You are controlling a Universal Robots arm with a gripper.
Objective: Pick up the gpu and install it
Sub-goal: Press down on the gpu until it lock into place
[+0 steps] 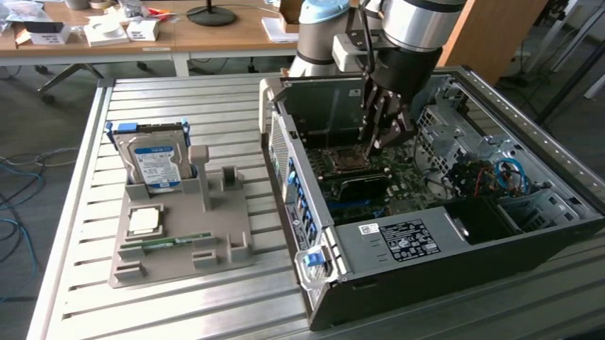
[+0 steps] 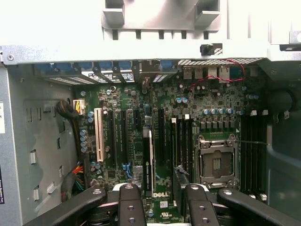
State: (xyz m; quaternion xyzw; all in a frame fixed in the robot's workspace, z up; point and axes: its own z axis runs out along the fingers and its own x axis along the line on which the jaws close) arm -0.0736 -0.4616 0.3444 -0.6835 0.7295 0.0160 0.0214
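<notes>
- Two fingers (image 2: 129,205) of the gripper (image 2: 162,207) are standing wide apart closest to the wrist camera, and nothing is sitting between them, so the jaws are open and holding nothing
- Just beyond the fingertips, the gpu (image 2: 150,160) is showing edge-on as a thin pale strip; it is standing upright in a slot of the motherboard (image 2: 117,141), beside the other long slots and apart from the CPU socket (image 2: 216,162)
- In the exterior view the gripper (image 1: 383,138) is hanging inside the open computer case (image 1: 406,241), just above a dark card (image 1: 358,185), which I am taking for the same gpu
- Judging from this, the installing step is looking finished or nearly finished: the card is sitting in its slot and the gripper is not touching it; whether it is pressed fully home I cannot tell
- Any move from here is calling for a straight path, keeping the fingers clear of the card and the case walls
- Farther off, the arm (image 1: 416,28) is pointing straight down from above the case, with the wrist vertical
</notes>
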